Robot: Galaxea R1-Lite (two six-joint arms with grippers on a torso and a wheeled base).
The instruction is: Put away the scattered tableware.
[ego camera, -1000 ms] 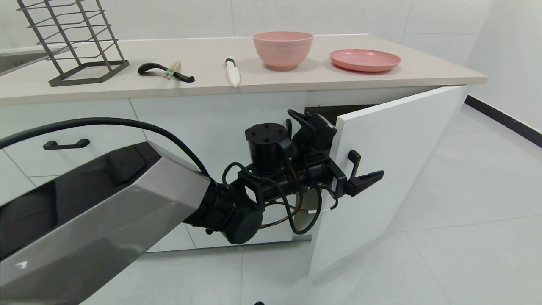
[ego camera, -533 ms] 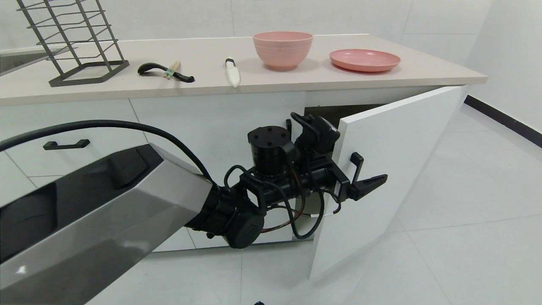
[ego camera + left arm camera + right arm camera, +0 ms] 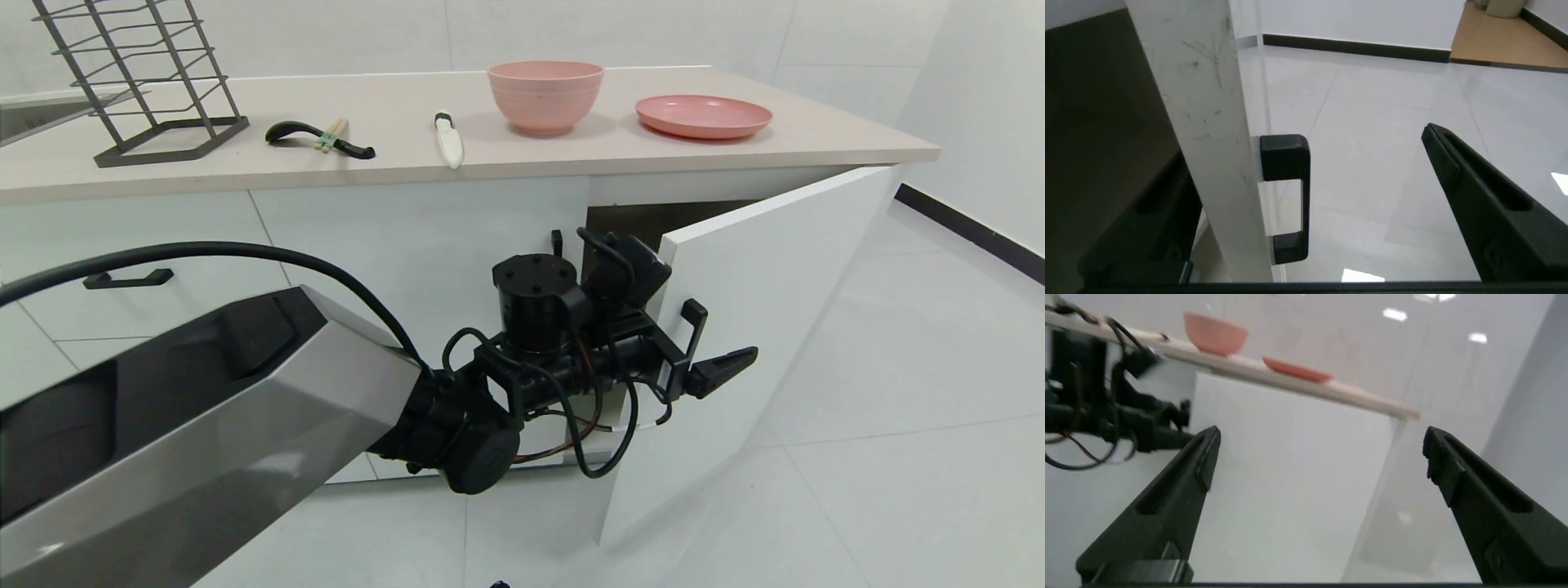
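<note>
On the countertop (image 3: 392,159) lie a pink bowl (image 3: 545,94), a pink plate (image 3: 703,114), a white knife (image 3: 448,140), a black spoon (image 3: 294,129) and chopsticks (image 3: 331,135). Below, my left gripper (image 3: 690,367) is open and straddles the free edge of the white cabinet door (image 3: 759,327). The door's black handle (image 3: 1286,196) sits between the jaws; one finger (image 3: 1486,204) is outside the door, the other (image 3: 1143,220) inside in the dark. My right gripper (image 3: 1323,506) hangs open and holds nothing, some way from the door (image 3: 1290,474), facing bowl (image 3: 1215,332) and plate (image 3: 1297,370).
A black wire dish rack (image 3: 155,82) stands at the counter's left end, beside a sink (image 3: 33,114). A drawer with a black handle (image 3: 127,278) is at the left. The half-open door juts out over the white tiled floor (image 3: 898,408), which is open at the right.
My left gripper has moved right and slightly down with the door's edge between its fingers. The cabinet door has swung a little wider open. The tableware has not moved.
</note>
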